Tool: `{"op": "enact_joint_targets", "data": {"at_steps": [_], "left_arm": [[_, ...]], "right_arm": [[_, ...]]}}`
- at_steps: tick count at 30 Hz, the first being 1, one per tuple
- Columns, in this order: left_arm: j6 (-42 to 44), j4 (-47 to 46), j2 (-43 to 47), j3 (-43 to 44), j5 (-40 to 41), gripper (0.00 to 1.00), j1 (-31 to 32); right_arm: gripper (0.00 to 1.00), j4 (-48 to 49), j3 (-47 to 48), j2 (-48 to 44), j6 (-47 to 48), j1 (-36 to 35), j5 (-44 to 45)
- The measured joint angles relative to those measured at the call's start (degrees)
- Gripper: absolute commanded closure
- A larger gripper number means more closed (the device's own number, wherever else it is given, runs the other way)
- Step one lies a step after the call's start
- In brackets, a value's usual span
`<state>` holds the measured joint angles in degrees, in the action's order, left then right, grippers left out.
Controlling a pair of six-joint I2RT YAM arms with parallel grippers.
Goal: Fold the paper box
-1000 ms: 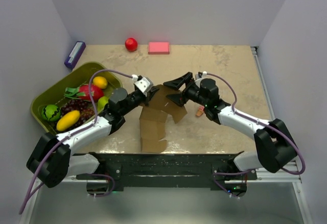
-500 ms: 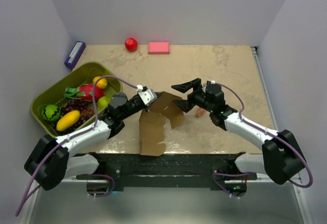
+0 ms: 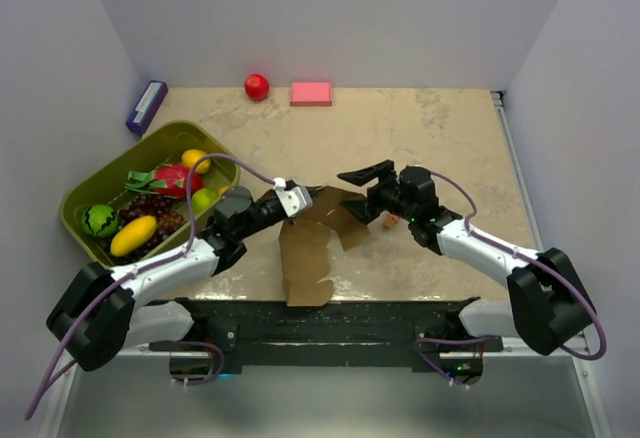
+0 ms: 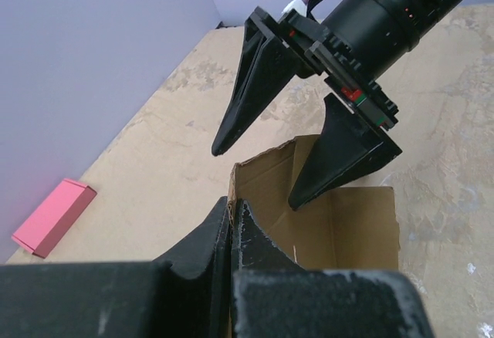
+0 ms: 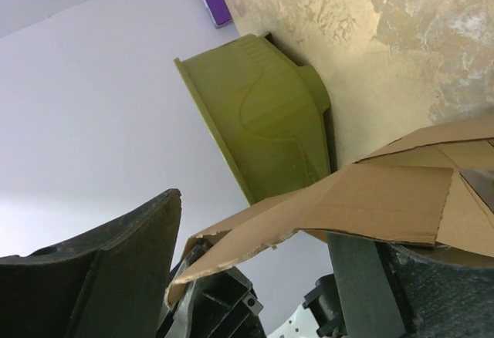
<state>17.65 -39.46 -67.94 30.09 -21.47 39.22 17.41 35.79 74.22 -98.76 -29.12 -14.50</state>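
One paper box (image 3: 308, 250) flap (image 5: 347, 199) inside right tool (image 4: 255, 177).

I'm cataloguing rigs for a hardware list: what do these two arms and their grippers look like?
The left arm and right arm have white shells, black joints and a looping purple cable. The left gripper and right gripper are black with tapered wedge fingers; the right's base carries small red and green marks.

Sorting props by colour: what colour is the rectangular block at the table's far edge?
Pink; the block shows best in the top external view.
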Motion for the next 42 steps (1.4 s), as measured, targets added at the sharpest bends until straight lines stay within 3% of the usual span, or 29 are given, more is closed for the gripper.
{"op": "enact_joint_targets", "data": {"at_steps": [9,13,18,20,23,26,31,42], "left_arm": [[0.04,-0.33,-1.66,0.00,-0.13,0.99,1.38],[0.00,-0.33,-2.03,0.00,-0.20,0.86,1.73],[-0.50,0.46,-2.45,0.00,-0.24,0.59,1.79],[-0.90,1.20,-2.47,0.02,-0.20,0.42,1.81],[-2.05,2.84,-2.47,0.35,0.24,0.25,1.84],[-3.52,5.29,-2.29,1.68,1.22,0.18,1.84],[-6.75,8.46,0.98,3.67,4.72,0.16,1.84],[-20.11,20.24,7.67,6.80,13.73,0.11,1.84]], "right_arm": [[0.57,0.11,0.00,0.57,0.22,0.00,0.04],[0.73,0.15,0.00,0.57,0.15,0.00,0.11],[0.91,0.79,-0.04,0.66,-0.55,0.00,0.52],[0.92,1.29,-0.04,1.01,-0.74,-0.02,0.70],[0.94,1.73,-0.04,1.73,-0.87,-0.11,1.60],[0.95,1.75,-0.04,2.25,-0.90,-0.44,2.89],[1.00,1.18,-0.04,2.36,-0.96,-2.21,6.64],[1.00,-0.92,0.76,3.52,-0.63,-5.64,15.21]]}}
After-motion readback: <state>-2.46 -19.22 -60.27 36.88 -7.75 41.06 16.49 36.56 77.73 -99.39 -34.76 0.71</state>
